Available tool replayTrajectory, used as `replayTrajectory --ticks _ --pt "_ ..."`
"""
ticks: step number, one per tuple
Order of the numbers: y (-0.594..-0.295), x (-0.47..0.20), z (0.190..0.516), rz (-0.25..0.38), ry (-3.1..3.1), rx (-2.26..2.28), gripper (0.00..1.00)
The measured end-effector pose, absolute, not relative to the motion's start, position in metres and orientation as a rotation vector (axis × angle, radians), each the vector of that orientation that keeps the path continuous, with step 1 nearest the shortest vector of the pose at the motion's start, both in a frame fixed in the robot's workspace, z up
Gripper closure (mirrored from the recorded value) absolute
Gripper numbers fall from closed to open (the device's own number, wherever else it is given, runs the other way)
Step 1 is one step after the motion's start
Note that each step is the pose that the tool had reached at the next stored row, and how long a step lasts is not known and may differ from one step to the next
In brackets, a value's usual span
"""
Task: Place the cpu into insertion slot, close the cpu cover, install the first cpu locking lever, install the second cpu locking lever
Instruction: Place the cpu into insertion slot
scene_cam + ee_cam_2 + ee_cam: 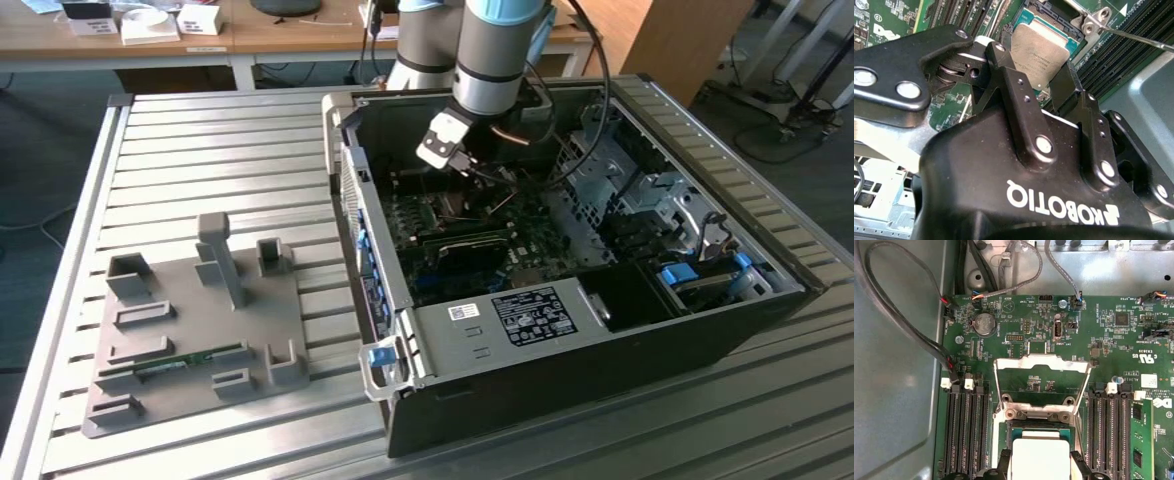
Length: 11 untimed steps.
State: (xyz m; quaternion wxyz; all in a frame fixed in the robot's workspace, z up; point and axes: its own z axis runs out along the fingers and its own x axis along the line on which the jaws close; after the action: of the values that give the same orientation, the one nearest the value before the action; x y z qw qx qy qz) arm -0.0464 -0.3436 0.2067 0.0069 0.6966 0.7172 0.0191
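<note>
Looking past the fingertips in the first wrist view, you have the cpu cover [1041, 360] swung up and open just beyond the jaws, a thin shiny frame with green board showing through its window. Banks of long black memory slots [966, 430] run close along one outer side of the jaws, and a second bank [1109, 430] along the other. A green memory stick [1141, 440] stands seated outside that second bank. Farther out beyond the cover sit a coin battery [986, 324] and dark cables [904, 325] looping over the case wall, well apart from the fingers. In the second wrist view a thin metal rod [1139, 40] crosses just beyond the far corner of the socket, clear of the jaws.

The gripper [1040, 462] has its jaws closed on the cpu [1039, 450], one black finger [1009, 80] pressed to each opposite edge. The chip sits between them directly over the insertion slot [1041, 425]; you cannot tell whether it is seated. Its top is a dull, pale silver-grey square with faint print, and a narrow green border shows around it. The slot's dark frame shows just ahead of the chip.

In the exterior view the gripper [447, 150] reaches down inside the open computer case [601, 360], which lies on a ribbed metal table [240, 140] beside a grey fixture plate [187, 330].
</note>
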Motion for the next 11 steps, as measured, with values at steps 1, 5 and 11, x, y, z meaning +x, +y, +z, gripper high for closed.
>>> replayTrajectory --ticks 1,5,11 --pt "-0.3437 -0.0464 0.2063 0.060 2.243 2.179 0.46" --pt "-0.3436 -0.0465 0.2062 0.060 2.243 2.179 0.46" --pt "-0.3436 -0.0476 0.2054 0.060 2.243 2.179 0.46"
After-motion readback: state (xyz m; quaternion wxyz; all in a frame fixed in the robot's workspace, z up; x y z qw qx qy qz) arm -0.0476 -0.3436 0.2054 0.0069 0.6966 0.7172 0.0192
